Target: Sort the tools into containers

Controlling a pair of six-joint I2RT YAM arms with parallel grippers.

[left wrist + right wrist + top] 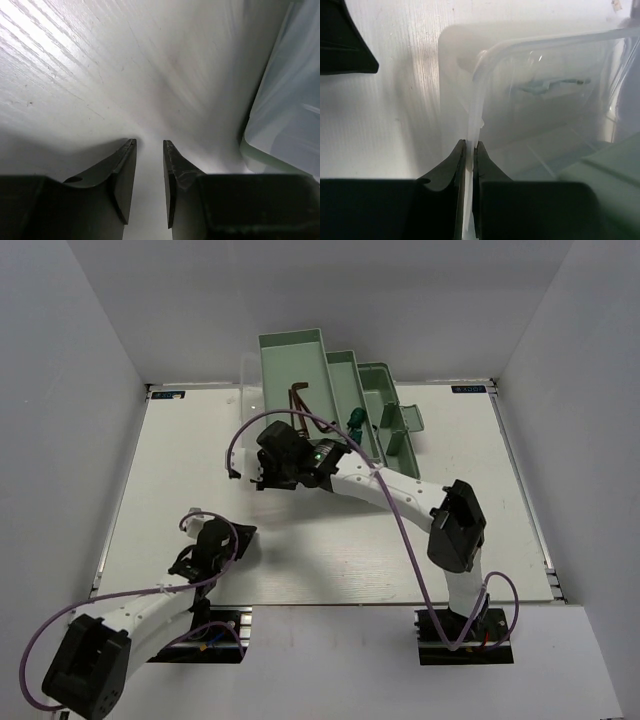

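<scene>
The toolbox [292,338] sits at the far side of the table [480,500], a little left of centre, its mint-green trays fanned out in steps toward the right. In the big left bin I can see the dark reddish-brown hex keys [300,400] lying against the bin floor, and a green-handled screwdriver [354,421] rests in one of the narrower trays beside it. The clear lid [545,85] hangs off the left side of the box, down toward the table. From the right wrist camera, the right gripper [470,145] is pinched onto the rim of that lid, both fingers pressed against the thin plastic edge with the lid's curved corner rising just ahead of them. The right arm reaches diagonally across the table from its base to get there. The left gripper [149,142] is low over bare white table near the front left, its fingers drawn in to a narrow gap with nothing between them. At the right edge of its view I see a blurred pale corner of the lid.
</scene>
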